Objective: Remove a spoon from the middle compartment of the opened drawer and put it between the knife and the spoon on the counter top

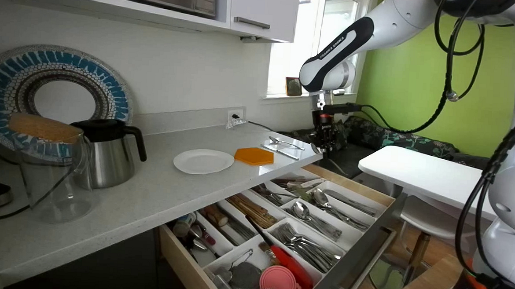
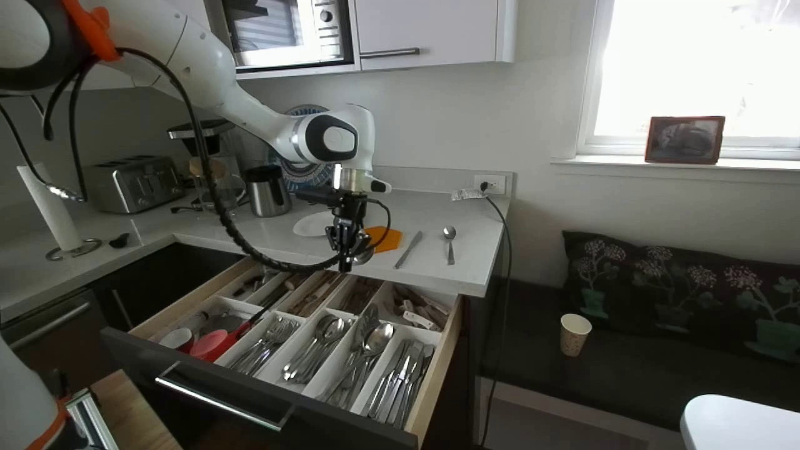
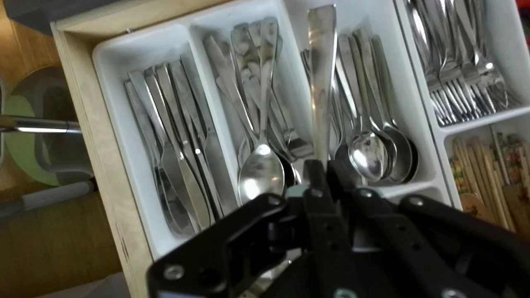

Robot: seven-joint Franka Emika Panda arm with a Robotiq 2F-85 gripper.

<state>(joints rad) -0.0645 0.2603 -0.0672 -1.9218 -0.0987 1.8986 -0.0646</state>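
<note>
My gripper [image 3: 326, 165] is shut on a spoon [image 3: 323, 74]; the handle points away from the fingertips in the wrist view. The spoon's bowl shows beside the fingers in both exterior views [image 1: 316, 148] [image 2: 363, 255]. The gripper [image 1: 326, 150] hangs above the opened drawer [image 2: 212, 384], near the edge of the white counter top [image 2: 431, 275]. The middle compartment [image 3: 368, 16], with several spoons, lies below it in the wrist view. On the counter top lie a knife [image 2: 408, 250] and, apart from it, a spoon [image 2: 450, 242]. Both lie flat.
An orange hexagonal mat [image 1: 254, 156] and a white plate [image 1: 203, 161] are on the counter beside the knife. A steel jug [image 1: 111, 159] and a glass jar [image 1: 57, 182] stand farther along. A power cable [image 2: 507, 250] hangs over the counter's end.
</note>
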